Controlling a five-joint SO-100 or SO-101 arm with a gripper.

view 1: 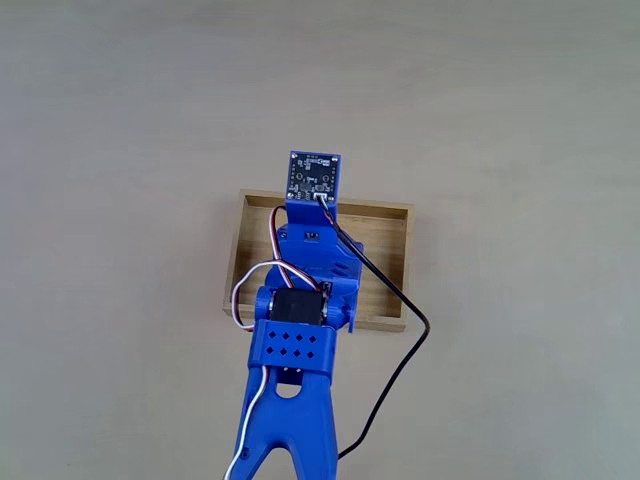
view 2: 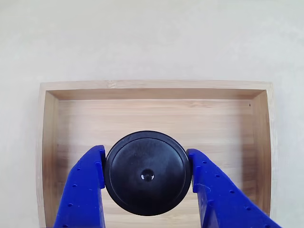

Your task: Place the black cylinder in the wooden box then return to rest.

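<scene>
In the other view, the black cylinder [view 2: 147, 173] has a round top with a tiny dimple and sits between my two blue fingers [view 2: 85, 190]. My gripper [view 2: 146, 161] is shut on it, with both fingers pressed against its sides. It is held over the floor of the wooden box [view 2: 156, 85], near the box's middle. I cannot tell whether it rests on the floor. In the fixed view, the blue arm [view 1: 310, 270] reaches over the wooden box [view 1: 385, 240] and hides the cylinder.
The box lies on a plain beige tabletop [view 1: 120, 150] with open room on all sides. A black cable [view 1: 415, 340] loops from the wrist camera board [view 1: 315, 175] down past the box's right front corner.
</scene>
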